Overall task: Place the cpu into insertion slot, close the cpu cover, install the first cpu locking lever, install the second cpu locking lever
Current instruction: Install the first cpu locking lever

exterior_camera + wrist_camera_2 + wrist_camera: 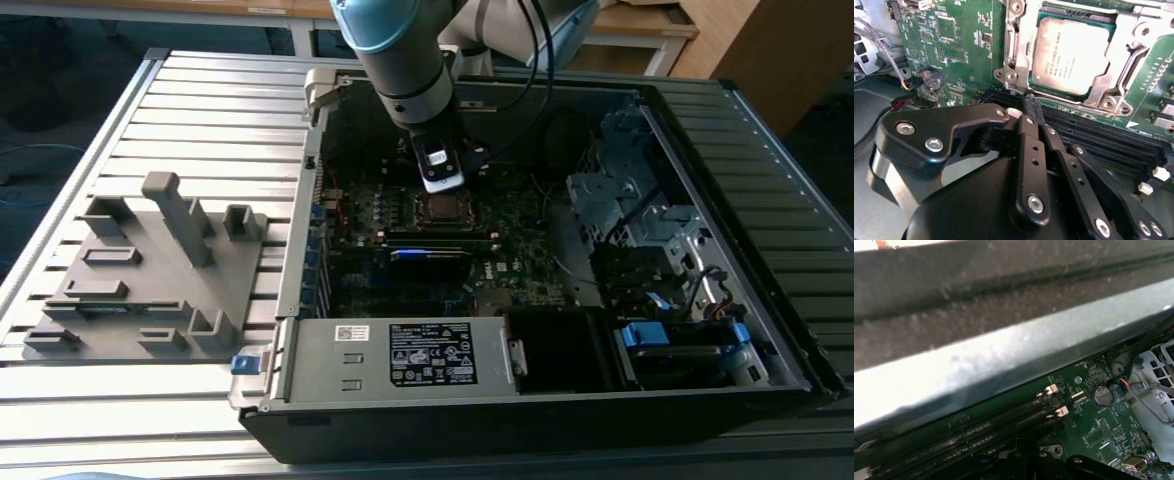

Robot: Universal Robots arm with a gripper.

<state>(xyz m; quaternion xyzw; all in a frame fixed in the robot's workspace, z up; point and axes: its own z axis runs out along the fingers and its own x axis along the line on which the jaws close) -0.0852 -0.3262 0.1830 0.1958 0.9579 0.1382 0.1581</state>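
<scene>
Looks like the cpu (1073, 54) is already sitting in the socket with the cpu cover (1126, 80) down over it, gripper (1031, 102) with jaws pinched together, holding nothing, right beside the socket's edge.

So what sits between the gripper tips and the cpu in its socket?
In the second wrist view, the cpu cover's metal frame edge and its screws lie between the gripper and the cpu; the closed tips sit at the black memory slots.

A slatted grey table (200, 95) carries an open computer case (747, 390) and a grey fixture block (147, 290) beside it.
</scene>
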